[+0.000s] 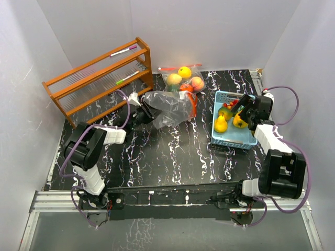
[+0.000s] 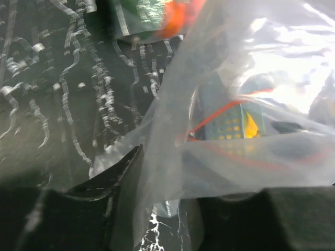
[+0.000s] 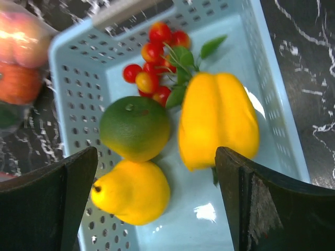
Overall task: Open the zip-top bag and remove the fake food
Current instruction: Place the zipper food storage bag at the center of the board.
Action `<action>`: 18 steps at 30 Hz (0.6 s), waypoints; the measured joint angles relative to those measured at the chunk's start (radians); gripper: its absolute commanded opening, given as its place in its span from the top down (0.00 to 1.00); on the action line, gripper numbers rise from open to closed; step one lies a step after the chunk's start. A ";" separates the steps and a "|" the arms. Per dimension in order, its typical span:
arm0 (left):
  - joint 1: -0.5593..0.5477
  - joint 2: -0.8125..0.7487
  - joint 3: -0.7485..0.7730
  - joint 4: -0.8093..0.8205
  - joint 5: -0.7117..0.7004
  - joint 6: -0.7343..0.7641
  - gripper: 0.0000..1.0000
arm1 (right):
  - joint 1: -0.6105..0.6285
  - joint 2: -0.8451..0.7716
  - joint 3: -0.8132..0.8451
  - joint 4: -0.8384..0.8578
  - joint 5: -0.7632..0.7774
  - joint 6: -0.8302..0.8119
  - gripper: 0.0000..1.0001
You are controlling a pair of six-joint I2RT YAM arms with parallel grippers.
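Note:
A clear zip-top bag (image 1: 170, 107) with a red zip lies crumpled mid-table; it looks empty. My left gripper (image 1: 146, 111) is at its left end. In the left wrist view its film (image 2: 220, 157) hangs through my left gripper (image 2: 170, 183), whose jaws stand slightly apart with tabletop showing between them. A second clear bag (image 1: 183, 79) behind it holds orange, peach, red and green fake food. My right gripper (image 1: 242, 111) hovers wide open and empty over the blue basket (image 1: 246, 144). Below my right gripper (image 3: 156, 154) lie a yellow pepper (image 3: 217, 120), green-and-orange mango (image 3: 135, 127), yellow pear (image 3: 133, 191) and cherry tomatoes (image 3: 154, 57).
A wooden rack (image 1: 99, 78) stands at the back left with marker pens (image 1: 123, 51) on its shelves. The black marbled table (image 1: 172, 157) is walled in white on three sides. The basket wall (image 3: 261, 78) rises to the right of the pepper.

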 measured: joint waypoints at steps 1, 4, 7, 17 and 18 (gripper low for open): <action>0.001 -0.001 0.000 -0.038 -0.014 0.011 0.33 | 0.003 -0.021 0.000 0.004 0.000 -0.002 0.02; 0.004 -0.023 -0.002 -0.142 -0.058 0.037 0.17 | 0.018 -0.089 0.000 0.010 0.006 -0.019 0.02; 0.012 -0.098 -0.024 -0.228 -0.106 0.060 0.17 | 0.051 -0.126 0.016 0.010 0.022 -0.046 0.02; 0.045 -0.369 -0.046 -0.428 -0.204 0.163 0.57 | 0.428 0.083 0.261 0.068 0.110 -0.141 0.60; 0.045 -0.389 -0.043 -0.434 -0.204 0.177 0.57 | 0.437 0.121 0.280 0.082 0.103 -0.141 0.65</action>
